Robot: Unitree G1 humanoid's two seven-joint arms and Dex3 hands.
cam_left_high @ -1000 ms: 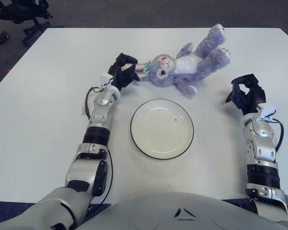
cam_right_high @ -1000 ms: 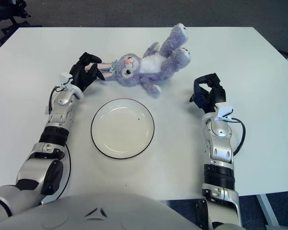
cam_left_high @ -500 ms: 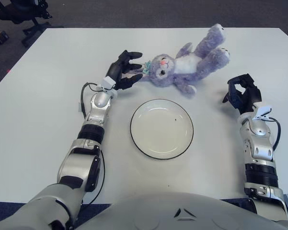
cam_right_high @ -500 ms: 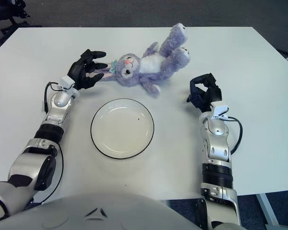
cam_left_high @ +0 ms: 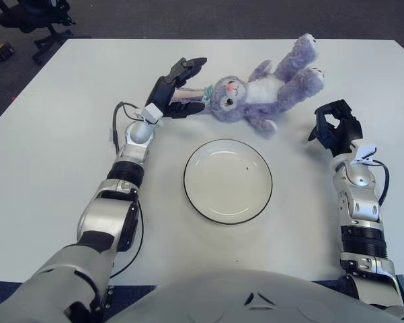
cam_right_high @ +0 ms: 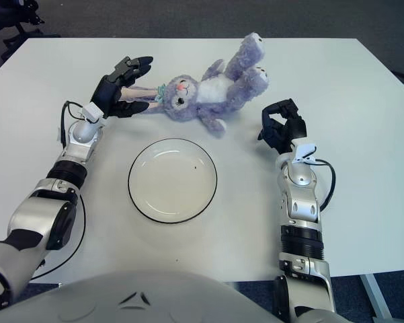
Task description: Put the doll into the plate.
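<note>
A purple plush bunny doll [cam_left_high: 259, 93] lies on its back at the rear middle of the white table, head to the left and legs up to the right. In front of it sits an empty white plate [cam_left_high: 187, 192] with a dark rim. My left hand [cam_left_high: 183, 85] is at the doll's long ears, fingers spread wide with the ear tips between them, gripping nothing. My right hand [cam_left_high: 331, 128] shows to the right of the doll, apart from it, with fingers curled and nothing inside.
The white table [cam_left_high: 54, 148] stretches well to both sides of the plate. Beyond its back left corner, an office chair [cam_left_high: 33, 15] stands on the dark floor. The table's right edge runs well to the right of my right arm.
My left hand went from curled at the doll's ears to spread wide and lifted slightly. My right hand edged a little back and left toward the doll. Doll and plate stayed put.
</note>
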